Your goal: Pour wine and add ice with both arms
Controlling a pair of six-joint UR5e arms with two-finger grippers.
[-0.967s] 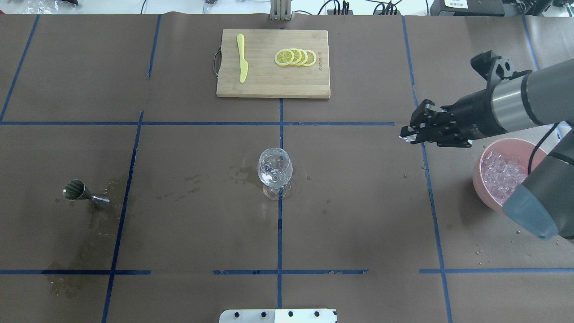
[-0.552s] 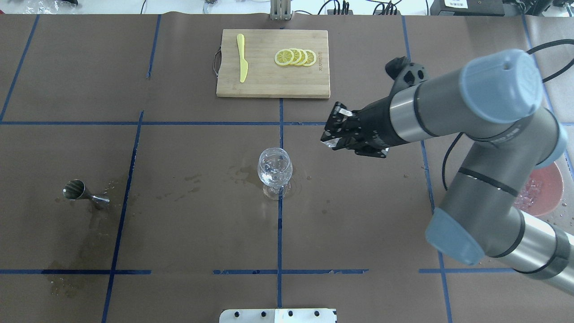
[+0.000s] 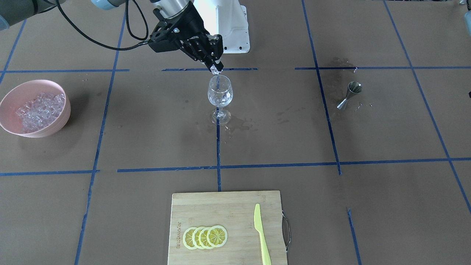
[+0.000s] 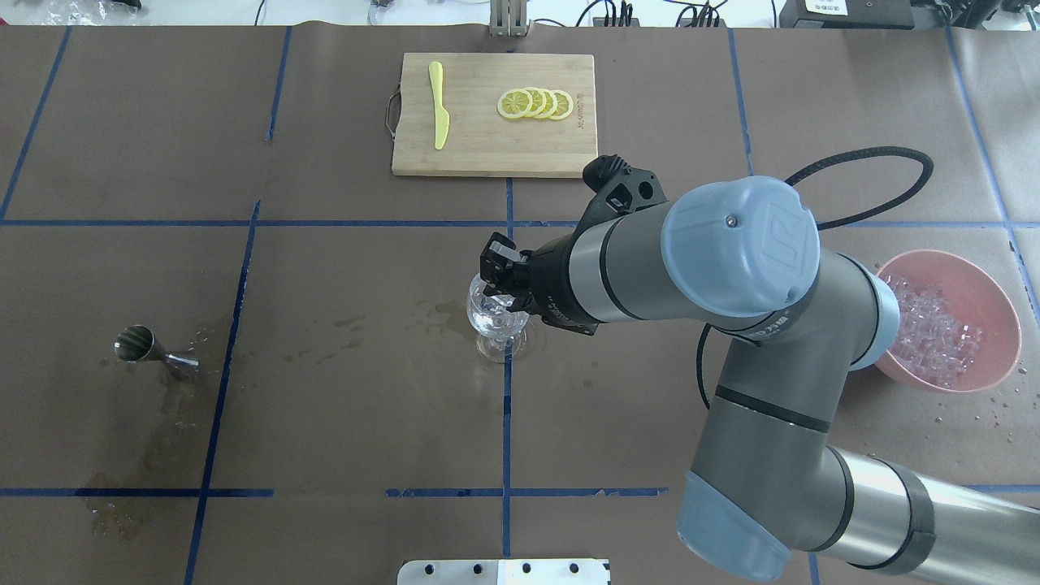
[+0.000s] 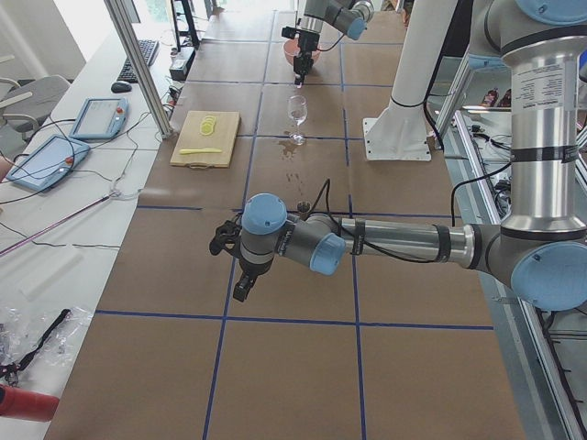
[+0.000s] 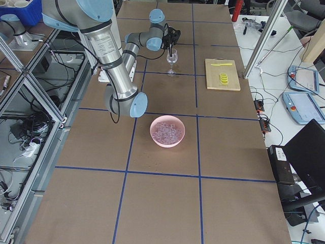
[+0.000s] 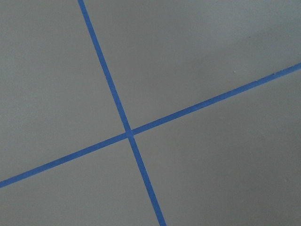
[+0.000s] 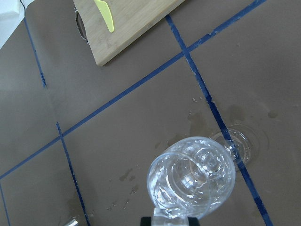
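Note:
The wine glass (image 4: pixel 497 318) stands upright at the table's middle, and I see it in the front view (image 3: pixel 220 95) and the right wrist view (image 8: pixel 190 178). It holds clear pieces; no dark wine shows. My right gripper (image 4: pixel 496 284) hangs just over its rim (image 3: pixel 216 69), shut on a clear ice cube (image 8: pixel 169 217). The heap of ice (image 4: pixel 934 333) lies in a pink bowl (image 4: pixel 995 309) at the right. My left gripper (image 5: pixel 240 290) hangs low over bare table far to the left; I cannot tell whether it is open or shut.
A steel jigger (image 4: pixel 151 349) stands upright on the left amid wet stains. A wooden cutting board (image 4: pixel 487 150) with lemon slices (image 4: pixel 536 104) and a yellow knife (image 4: pixel 439 106) lies at the far side. The white stand (image 3: pixel 226 29) is at the robot's base.
My right arm has swung left from beside the pink bowl to above the wine glass, carrying the ice cube. The glass, jigger and board have not moved.

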